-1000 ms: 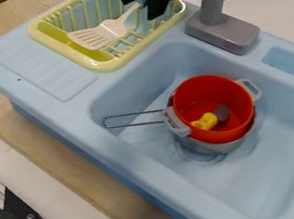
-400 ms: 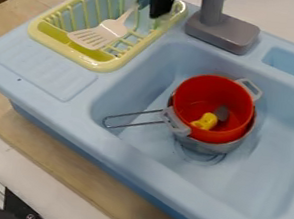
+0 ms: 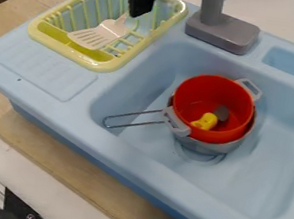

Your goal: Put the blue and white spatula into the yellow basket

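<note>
Jaws (image 3: 126, 3) shifted left, apart | spatula (image 3: 97, 36) in basket (image 3: 98, 66) | long axis diagonal, blade lower-left

One yellow slatted basket (image 3: 102, 66), one white slotted spatula (image 3: 97, 36), one round red pot (image 3: 206, 88), one grey wire-handled pan (image 3: 204, 147), one small yellow-and-grey object (image 3: 206, 121), one grey faucet (image 3: 221, 31), one light-blue plastic sink (image 3: 130, 159)

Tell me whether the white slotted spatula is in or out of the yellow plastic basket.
In: the white slotted spatula has its head inside the rim of the yellow plastic basket, near the front end.
</note>
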Tool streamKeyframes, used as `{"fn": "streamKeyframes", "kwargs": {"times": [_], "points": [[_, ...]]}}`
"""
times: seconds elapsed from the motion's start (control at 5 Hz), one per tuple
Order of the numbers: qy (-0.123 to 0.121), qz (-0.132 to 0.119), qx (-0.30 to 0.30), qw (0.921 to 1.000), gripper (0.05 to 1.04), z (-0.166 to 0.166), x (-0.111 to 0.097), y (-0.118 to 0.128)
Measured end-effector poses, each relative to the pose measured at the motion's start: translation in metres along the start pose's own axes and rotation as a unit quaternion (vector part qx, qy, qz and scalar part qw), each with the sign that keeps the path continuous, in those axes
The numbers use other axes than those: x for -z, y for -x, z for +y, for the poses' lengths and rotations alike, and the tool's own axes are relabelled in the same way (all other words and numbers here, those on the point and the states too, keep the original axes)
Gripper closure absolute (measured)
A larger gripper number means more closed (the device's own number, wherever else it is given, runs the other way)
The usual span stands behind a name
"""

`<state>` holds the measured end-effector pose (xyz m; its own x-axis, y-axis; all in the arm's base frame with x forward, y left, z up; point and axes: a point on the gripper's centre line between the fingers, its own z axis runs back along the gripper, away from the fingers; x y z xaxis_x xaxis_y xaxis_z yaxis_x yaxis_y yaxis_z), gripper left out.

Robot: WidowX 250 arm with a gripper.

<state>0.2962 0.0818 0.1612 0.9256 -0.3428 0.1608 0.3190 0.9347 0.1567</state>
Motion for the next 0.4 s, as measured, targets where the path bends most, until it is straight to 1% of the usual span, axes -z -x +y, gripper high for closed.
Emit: {"fn": "streamKeyframes", "kwargs": {"times": [0.2, 0.4], "points": [[0.011, 0.000, 0.031, 0.9995, 0.087, -0.001, -0.005, 0.029], [0.010, 0.003, 0.074, 0.9972, 0.087, -0.006, -0.003, 0.063]]}}
